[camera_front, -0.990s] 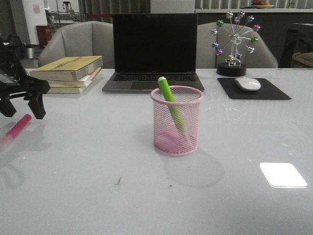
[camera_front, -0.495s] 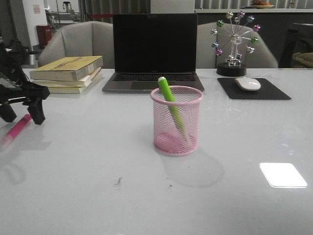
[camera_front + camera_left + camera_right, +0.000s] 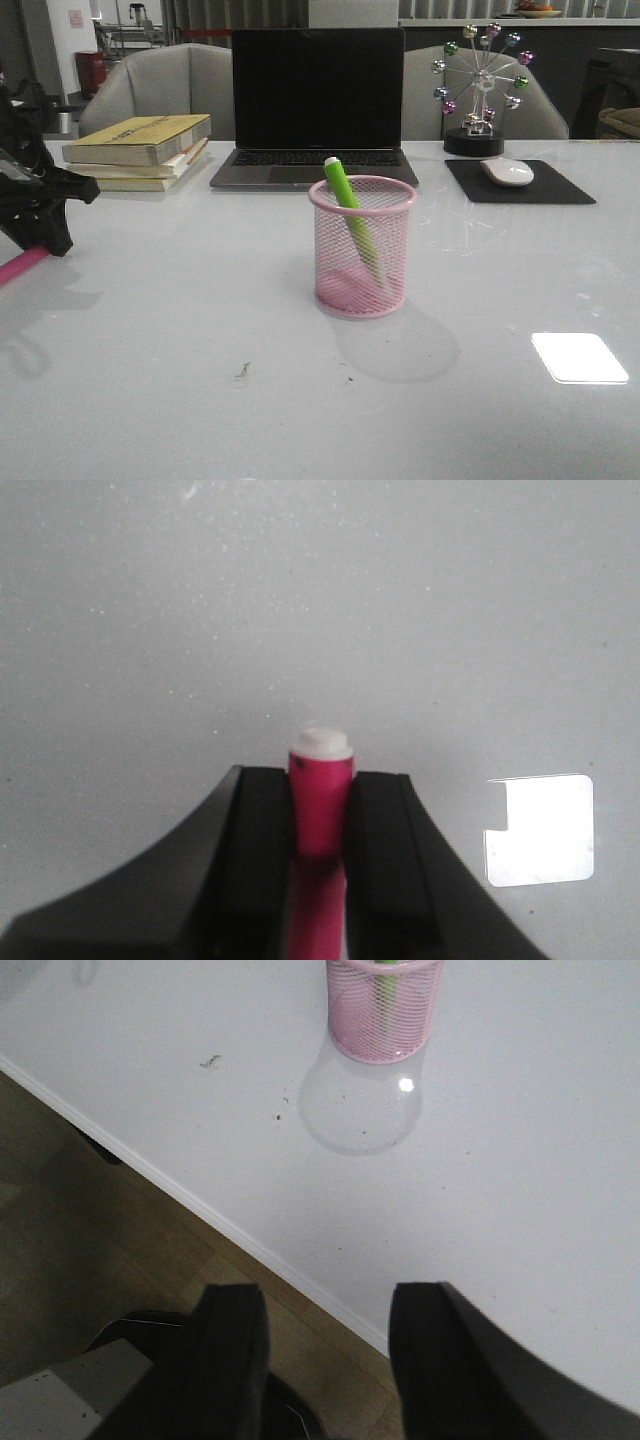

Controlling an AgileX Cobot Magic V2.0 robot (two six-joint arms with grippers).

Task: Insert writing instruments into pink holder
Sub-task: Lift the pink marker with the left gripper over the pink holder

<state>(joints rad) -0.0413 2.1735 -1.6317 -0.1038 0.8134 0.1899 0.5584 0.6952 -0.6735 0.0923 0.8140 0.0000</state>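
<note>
Since a second ago the left gripper (image 3: 318, 825) has come down onto the magenta marker (image 3: 320, 805) at the table's left edge, its fingers (image 3: 262, 840) now pressed on both sides. Stiff, light and smooth, this marker should be held mid-barrel. Green marker (image 3: 348, 215) leans inside the pink holder (image 3: 361, 247); right gripper (image 3: 325, 1355) waits partly open.
</note>
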